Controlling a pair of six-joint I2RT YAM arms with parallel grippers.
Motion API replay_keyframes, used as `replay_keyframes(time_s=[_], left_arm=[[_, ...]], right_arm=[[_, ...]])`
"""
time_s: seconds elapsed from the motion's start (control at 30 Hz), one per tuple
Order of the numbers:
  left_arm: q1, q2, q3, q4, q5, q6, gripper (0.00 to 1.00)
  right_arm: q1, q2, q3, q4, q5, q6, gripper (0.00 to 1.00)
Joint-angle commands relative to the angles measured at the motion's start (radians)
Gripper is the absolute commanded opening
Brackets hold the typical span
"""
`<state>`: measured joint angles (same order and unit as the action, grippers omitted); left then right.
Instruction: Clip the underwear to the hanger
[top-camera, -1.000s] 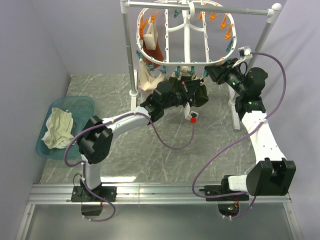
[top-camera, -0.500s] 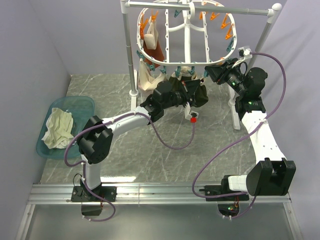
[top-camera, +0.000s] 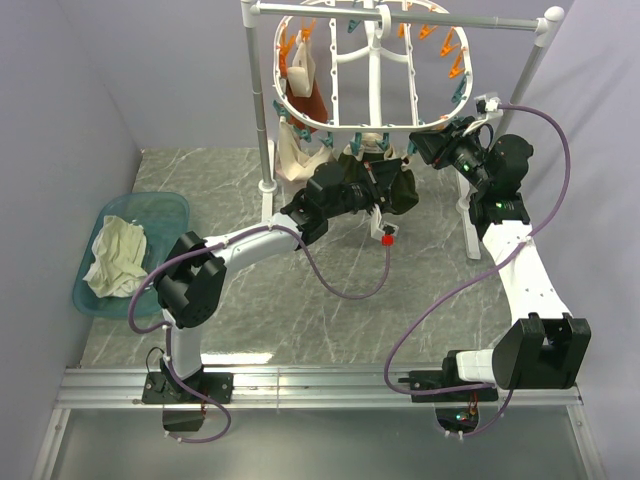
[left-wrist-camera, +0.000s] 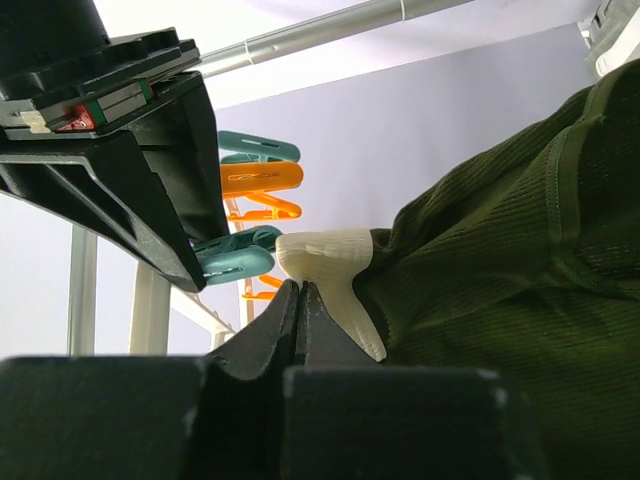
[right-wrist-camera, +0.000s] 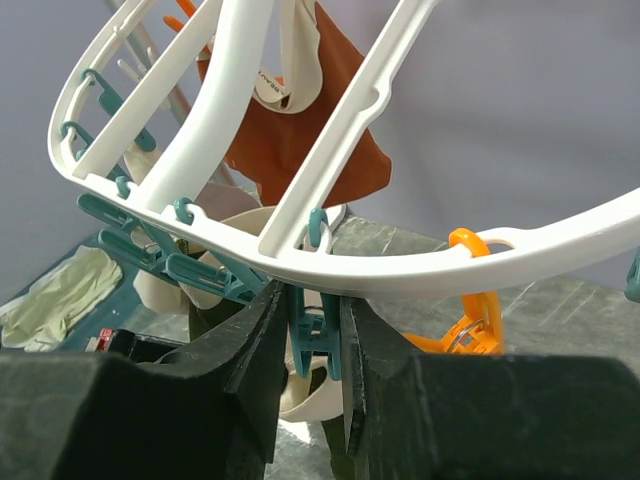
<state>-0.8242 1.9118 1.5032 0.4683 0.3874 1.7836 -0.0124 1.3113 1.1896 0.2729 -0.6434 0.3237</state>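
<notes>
Almost nothing is being shown as moved since the earlier frame: both arms are still being kept raised at the lower rim of the hanger (top-camera: 372, 75). The hanger is being hung from a white pole stand (top-camera: 262, 110) at the top centre of the overhead view. The underwear (top-camera: 402, 190) is being held up just under that lower rim, in the centre of the frame, clear of the grey marbled tabletop (top-camera: 300, 310).

The left gripper (top-camera: 383, 183) is being pressed together on the pale corner of the waistband. In the left wrist view the dark green cloth is filling the right half, and the beige edge is being pinched at the fingertips.

The right gripper (top-camera: 428, 142) is being clamped on a teal clothespin (right-wrist-camera: 305, 345) hanging from the hanger's rim, with one finger on each side of it.

A rust-red garment (top-camera: 308, 100) is being hung at the hanger's upper left. At the left edge of the overhead view, a cream cloth (top-camera: 115, 258) is being held in a teal basin (top-camera: 165, 203).
</notes>
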Motion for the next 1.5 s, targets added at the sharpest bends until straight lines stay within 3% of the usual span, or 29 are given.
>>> replay_keyframes(time_s=[0.0,1.2,1.47], left_arm=[[-0.009,-0.054,0.043,0.062,0.019,-0.026,0.01],[-0.003,-0.008,0.166,0.05,-0.005,-0.05,0.0],[0.002,-0.019,0.141,0.049,0.001,-0.044,0.01]], right_arm=[[0.006,0.003,-0.013,-0.005,0.004,-0.011,0.0],[0.032,0.006,-0.016,-0.021,0.013,-0.066,0.0],[0.034,0.013,0.007,-0.031,0.011,-0.045,0.13]])
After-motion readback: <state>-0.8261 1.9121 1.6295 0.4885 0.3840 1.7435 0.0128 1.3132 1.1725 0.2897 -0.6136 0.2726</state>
